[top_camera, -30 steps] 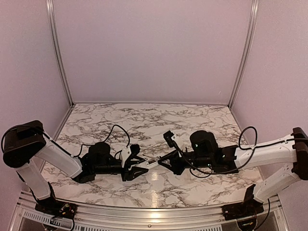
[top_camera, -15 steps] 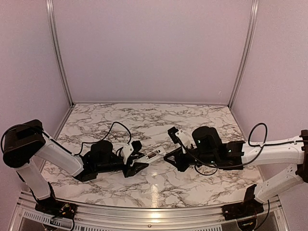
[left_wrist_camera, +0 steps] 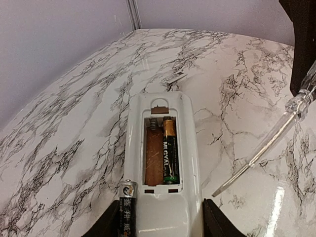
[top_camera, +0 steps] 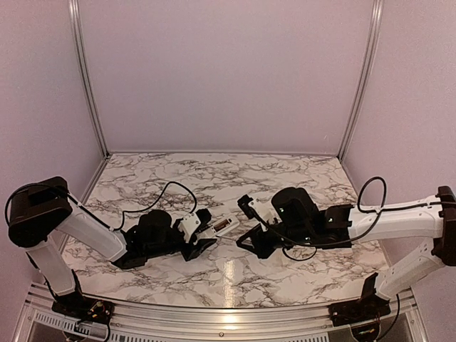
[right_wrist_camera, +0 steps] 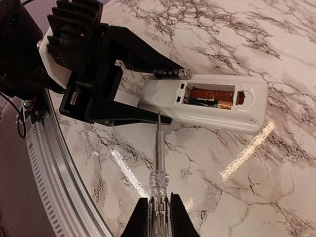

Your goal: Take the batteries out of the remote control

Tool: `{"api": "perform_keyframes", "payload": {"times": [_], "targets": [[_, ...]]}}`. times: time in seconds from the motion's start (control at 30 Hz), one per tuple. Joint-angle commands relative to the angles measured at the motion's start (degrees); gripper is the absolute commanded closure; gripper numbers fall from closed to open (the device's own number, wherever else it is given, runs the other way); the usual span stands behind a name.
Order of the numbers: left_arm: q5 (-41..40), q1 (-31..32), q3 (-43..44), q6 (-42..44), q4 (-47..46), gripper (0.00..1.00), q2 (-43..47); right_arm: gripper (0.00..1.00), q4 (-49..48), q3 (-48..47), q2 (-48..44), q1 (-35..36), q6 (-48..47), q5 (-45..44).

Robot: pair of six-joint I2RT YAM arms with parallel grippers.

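Observation:
My left gripper is shut on the white remote control, recess side up. One dark battery lies in the right slot of the reddish recess. The left slot is bare. A second battery sits outside the remote, against its left side by my left finger. My right gripper is shut on a clear screwdriver. Its tip is at the remote's near edge, beside my left gripper's lower finger. In the top view my left gripper and right gripper face each other mid-table.
A thin pale flat strip lies on the marble table beyond the remote. Metal rails and lilac walls bound the table on three sides. Cables loop above both wrists.
The screwdriver tip has drawn back from the remote's recess to its near edge. My left gripper has shifted slightly with the remote, and the right arm has swung a little left.

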State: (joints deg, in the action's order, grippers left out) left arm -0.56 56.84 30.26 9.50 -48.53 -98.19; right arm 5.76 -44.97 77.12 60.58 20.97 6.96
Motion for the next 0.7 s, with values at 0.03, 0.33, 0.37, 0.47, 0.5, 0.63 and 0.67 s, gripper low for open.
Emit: {"api": "perform_keyframes", "payload": {"times": [0.03,0.33,0.37,0.47,0.5,0.63,0.67], "targets": [[-0.71,0.68,1.22,1.47,0.55,1.0,-0.58,1.0,-1.57,-3.83,4.16,0.6,-0.32,0.95],[1.55,1.21,0.68,2.95,0.72,1.0,-0.04,1.0,-2.47,-7.51,9.6,0.6,-1.66,-0.85],[2.03,1.25,0.68,2.98,0.72,1.0,-0.11,1.0,-2.44,-7.75,9.89,0.54,-1.77,-1.19],[2.31,1.37,0.76,3.13,0.8,1.0,-0.24,1.0,-2.17,-8.32,10.37,0.53,-2.14,-2.39],[2.32,1.35,0.8,3.18,0.81,1.0,-0.3,1.0,-2.16,-8.44,10.4,0.51,-2.2,-2.72],[2.89,1.34,0.76,3.33,0.73,1.0,-0.25,1.0,-1.52,-9.07,10.74,0.21,-2.68,-4.85],[3.15,1.34,0.63,3.32,0.65,1.0,-0.19,1.0,-1.26,-9.28,11.03,0.1,-2.79,-5.45]]}}
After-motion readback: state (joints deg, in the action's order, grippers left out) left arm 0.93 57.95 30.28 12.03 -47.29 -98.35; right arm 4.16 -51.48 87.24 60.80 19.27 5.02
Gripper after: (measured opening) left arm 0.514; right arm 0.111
